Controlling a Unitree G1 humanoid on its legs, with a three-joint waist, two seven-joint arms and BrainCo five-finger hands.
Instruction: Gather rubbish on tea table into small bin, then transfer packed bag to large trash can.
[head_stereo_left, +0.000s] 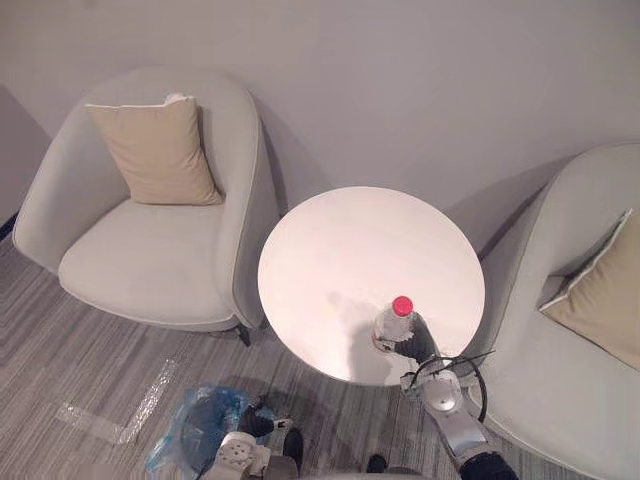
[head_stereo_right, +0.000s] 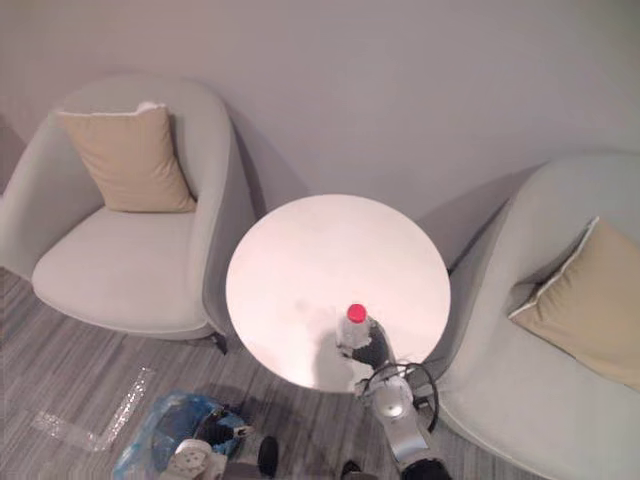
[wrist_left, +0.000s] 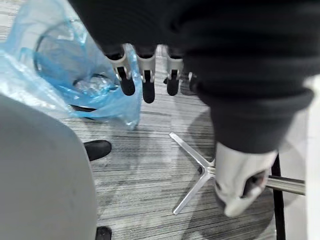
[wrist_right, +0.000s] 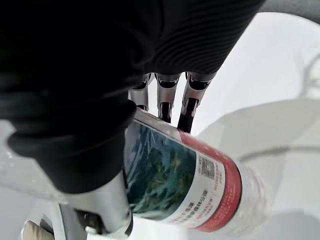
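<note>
A clear plastic bottle (head_stereo_left: 397, 322) with a red cap stands upright near the front right edge of the round white tea table (head_stereo_left: 340, 250). My right hand (head_stereo_left: 417, 347) reaches in from below and is wrapped round its middle to upper body. Up close, the fingers (wrist_right: 165, 107) curl behind the bottle's blue and red label (wrist_right: 200, 185). On the floor in front of the table, to its left, stands the small bin lined with a blue bag (head_stereo_left: 195, 425). My left hand (head_stereo_left: 262, 423) hangs beside the bag (wrist_left: 75, 75) with straight fingers (wrist_left: 145, 82), holding nothing.
A grey armchair (head_stereo_left: 150, 250) with a tan cushion stands left of the table, and another (head_stereo_left: 570, 370) is close on the right. The table's metal base legs (wrist_left: 192, 165) spread over the grey striped floor. A strip of clear tape (head_stereo_left: 145, 400) lies on the floor.
</note>
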